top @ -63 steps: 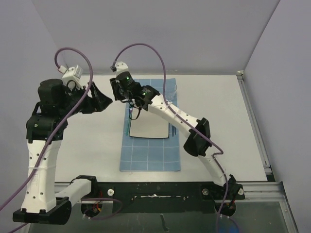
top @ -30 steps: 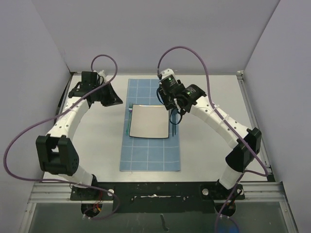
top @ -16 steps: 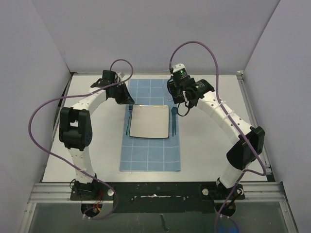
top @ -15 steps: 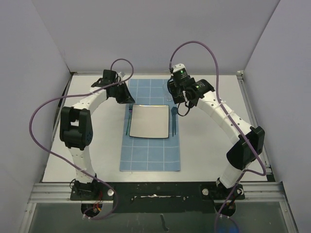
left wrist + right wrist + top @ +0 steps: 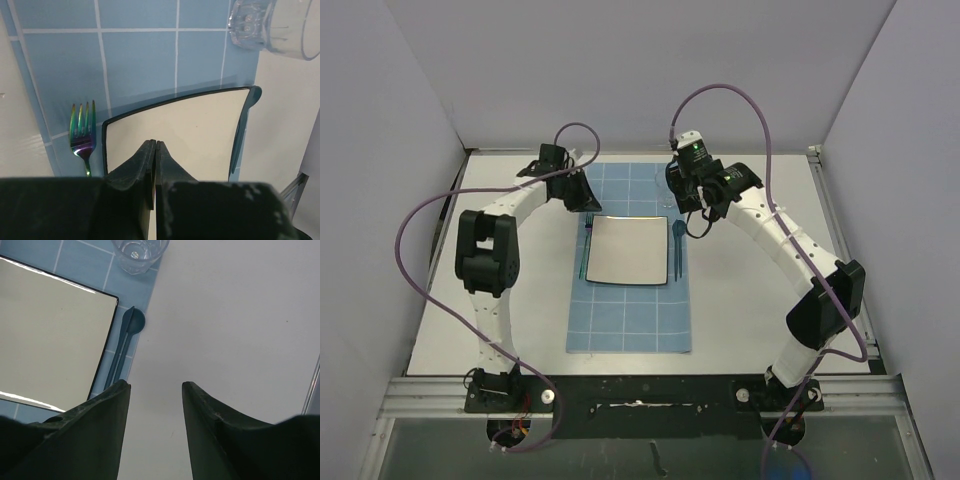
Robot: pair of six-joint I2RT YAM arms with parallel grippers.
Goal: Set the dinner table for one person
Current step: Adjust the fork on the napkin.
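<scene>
Top external view: the table [image 5: 740,310] spreads beneath both arms, a blue mat [image 5: 630,320] at its centre. The left gripper [image 5: 154,150], pinched closed on nothing, hangs over the plate [image 5: 190,125], with the fork [image 5: 81,132] to its left. The right gripper [image 5: 155,387], fingers apart and empty, hovers over bare table, with the spoon [image 5: 134,321] and glass [image 5: 139,251] ahead-left.

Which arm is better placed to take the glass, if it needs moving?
Right. The right gripper is next to the glass, jaws open; the left gripper is across the mat, jaws shut.

White flat tabletop [image 5: 730,310]. Blue white-grid cloth mat [image 5: 628,320]. Cream sq. plate [image 5: 627,250], black rim. Rainbow-iridescent metal fork [image 5: 81,132]. Teal slim spoon [image 5: 136,322]. Clear glass tumbler [image 5: 139,252].
</scene>
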